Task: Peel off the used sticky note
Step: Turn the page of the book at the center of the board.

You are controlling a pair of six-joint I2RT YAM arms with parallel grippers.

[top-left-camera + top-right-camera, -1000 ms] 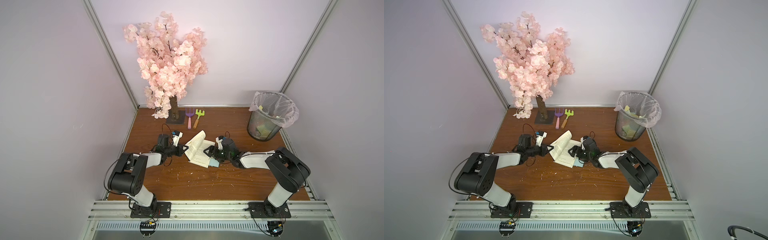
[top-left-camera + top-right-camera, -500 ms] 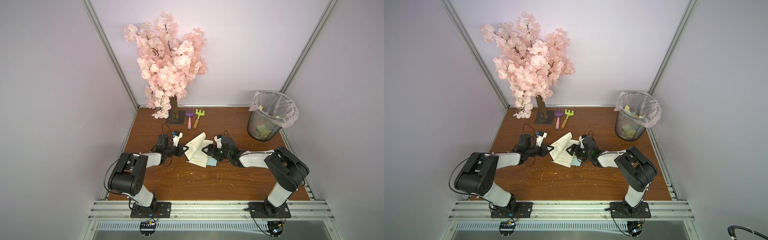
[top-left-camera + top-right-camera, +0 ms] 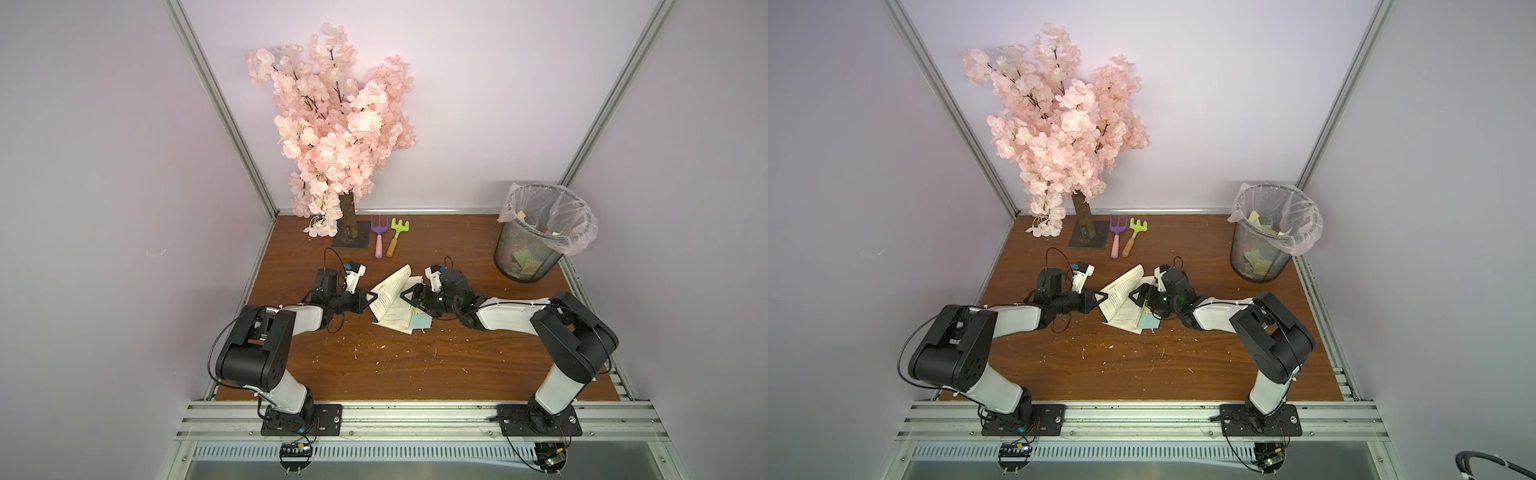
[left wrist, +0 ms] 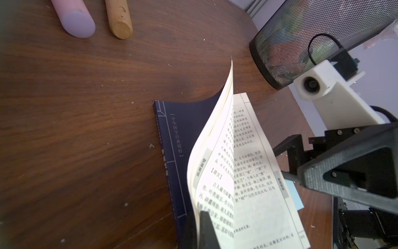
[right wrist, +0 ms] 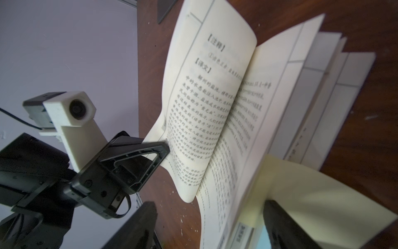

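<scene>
DESK: Where are we?

PHOTOGRAPHER: A lilac-walled booth with a brown wooden table (image 3: pixel 374 365). An open book (image 3: pixel 392 299) lies near the table's middle. The sticky note (image 5: pixel 312 189), pale yellow, juts from the outer edge of the flat page on the right arm's side, and a blue slip (image 3: pixel 420 322) shows just under it.

DESK: And the arms?

PHOTOGRAPHER: The left gripper (image 3: pixel 371 297) is pressed together on the lifted pages (image 5: pixel 204 75), holding them raised. The right gripper (image 5: pixel 211 207) is spread wide. One finger sits just beside the note, but I can't confirm contact.

DESK: How will it handle?

PHOTOGRAPHER: Probably feather-light, floppy and easy to tear, glued along one hidden strip. I'd pinch the free overhanging corner and peel slowly, or the page may lift with it.

DESK: Any room to move?

PHOTOGRAPHER: There's bare table in front. The lined bin (image 3: pixel 528 266) stands well apart at the right rear, with open wood between.
</scene>
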